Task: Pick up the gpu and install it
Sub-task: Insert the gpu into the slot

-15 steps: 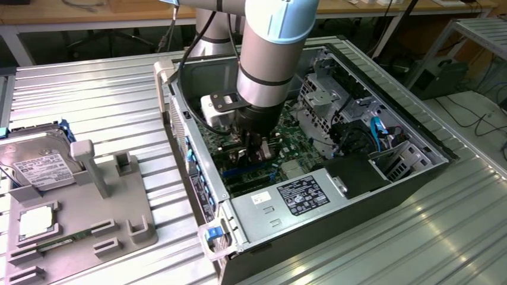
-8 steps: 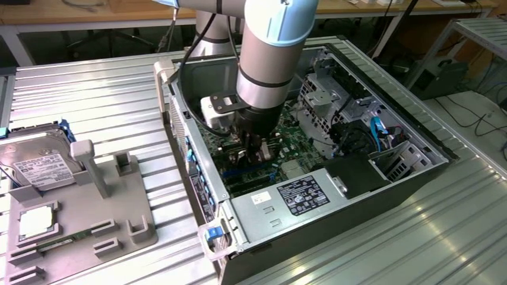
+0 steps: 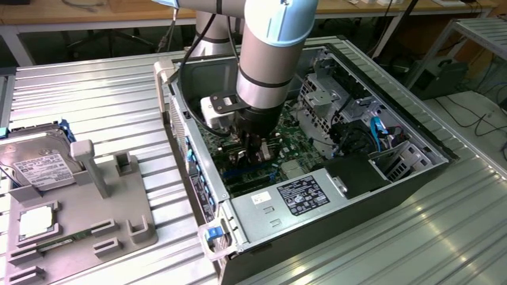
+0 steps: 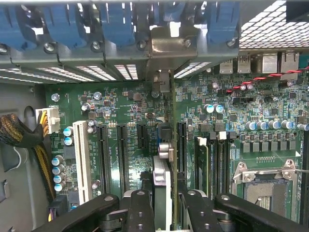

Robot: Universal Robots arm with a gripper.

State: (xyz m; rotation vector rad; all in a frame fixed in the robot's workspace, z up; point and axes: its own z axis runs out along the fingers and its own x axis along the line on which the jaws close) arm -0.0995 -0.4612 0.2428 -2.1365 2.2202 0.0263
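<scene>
In the centre of the exterior view the gripper [image 3: 257,151] is lowered into the open PC case [image 3: 412,127]. In the wrist view it is clamped on the gpu [image 4: 163,176], which is held edge-on over the mobo [image 4: 120,104] w/ its silver bracket [image 4: 171,43] at the rear panel. Whether the card edge is seated can't be told. Risks, as judged: card tilted in the grip, so the edge is pushed beside the black slot [image 4: 181,145], not into it; bracket snagged on the rear frame; nearby caps [image 4: 212,108] crushed if force is applied off-line.
</scene>
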